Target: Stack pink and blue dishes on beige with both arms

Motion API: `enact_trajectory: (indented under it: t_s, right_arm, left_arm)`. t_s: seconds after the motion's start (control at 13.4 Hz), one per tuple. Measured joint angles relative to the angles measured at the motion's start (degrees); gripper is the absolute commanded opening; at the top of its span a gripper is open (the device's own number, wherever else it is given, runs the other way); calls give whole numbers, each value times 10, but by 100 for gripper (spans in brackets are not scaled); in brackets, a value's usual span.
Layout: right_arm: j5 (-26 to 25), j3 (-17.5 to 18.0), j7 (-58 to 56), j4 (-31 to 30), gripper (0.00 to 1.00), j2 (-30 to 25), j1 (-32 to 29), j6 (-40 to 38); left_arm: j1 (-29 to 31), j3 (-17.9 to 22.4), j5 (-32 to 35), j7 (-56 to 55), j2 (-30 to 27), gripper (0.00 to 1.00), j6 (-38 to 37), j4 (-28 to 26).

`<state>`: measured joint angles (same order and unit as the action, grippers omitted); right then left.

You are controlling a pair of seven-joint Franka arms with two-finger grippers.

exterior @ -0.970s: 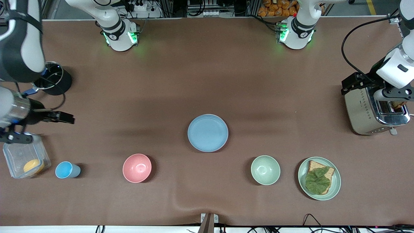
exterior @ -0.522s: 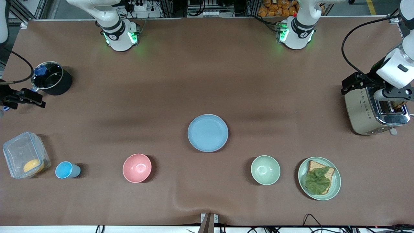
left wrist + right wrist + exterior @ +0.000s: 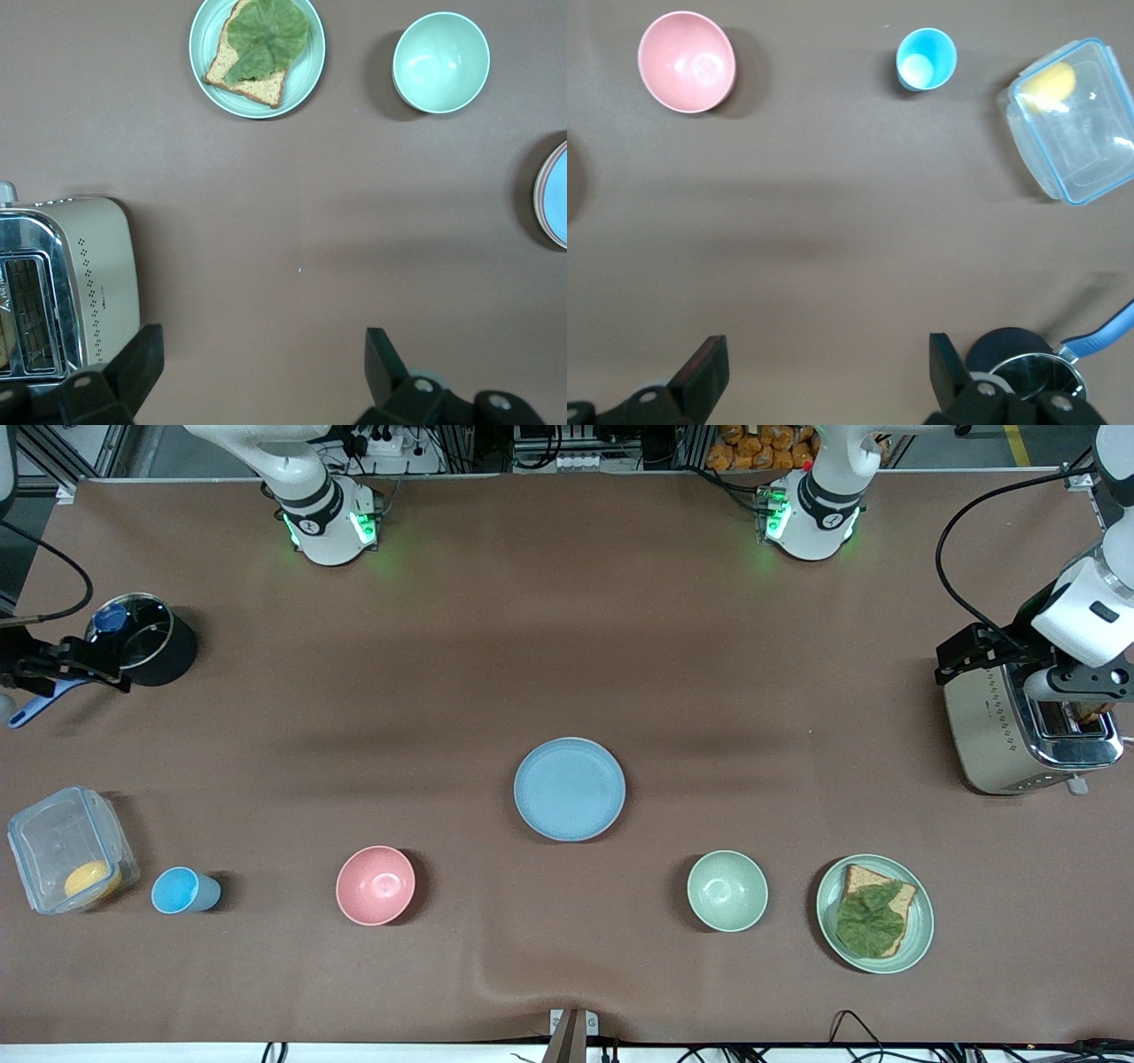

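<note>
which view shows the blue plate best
The front view: the blue plate lies whole and unobstructed mid-table. The left wrist view catches only an edge sliver of it, with a pink rim beneath. The right wrist view misses it.

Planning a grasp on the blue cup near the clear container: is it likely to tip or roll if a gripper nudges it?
The blue cup stands upright and looks taller than it is wide, so a nudge near the rim could probably tip it. Once on its side, its round wall would likely let it roll. It appears empty, so probably light.
</note>
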<state>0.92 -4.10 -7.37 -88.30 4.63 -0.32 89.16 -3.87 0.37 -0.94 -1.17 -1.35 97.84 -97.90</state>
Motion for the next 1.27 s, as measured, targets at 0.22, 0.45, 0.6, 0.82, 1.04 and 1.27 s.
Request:
enact_trajectory:
  t_s: [0.22, 0.45, 0.6, 0.82, 1.04, 1.27]
  right_arm:
    - [-1, 11, 7, 0, 100, 0, 0, -1]
    - [-2, 11, 7, 0, 100, 0, -1, -2]
    - [-2, 11, 7, 0, 100, 0, -1, -2]
    - [-2, 11, 7, 0, 100, 0, -1, -2]
    - [-2, 11, 9, 0, 100, 0, -1, -8]
    - [-2, 11, 10, 0, 100, 0, -1, -12]
  left_arm:
    - [1, 2, 0, 0, 3, 100, 0, 2]
    - [1, 3, 0, 0, 5, 100, 0, 4]
    - [1, 3, 0, 0, 7, 100, 0, 8]
    - [2, 3, 0, 0, 9, 100, 0, 11]
    - [2, 3, 0, 0, 12, 100, 0, 17]
    - [2, 3, 0, 0, 16, 100, 0, 19]
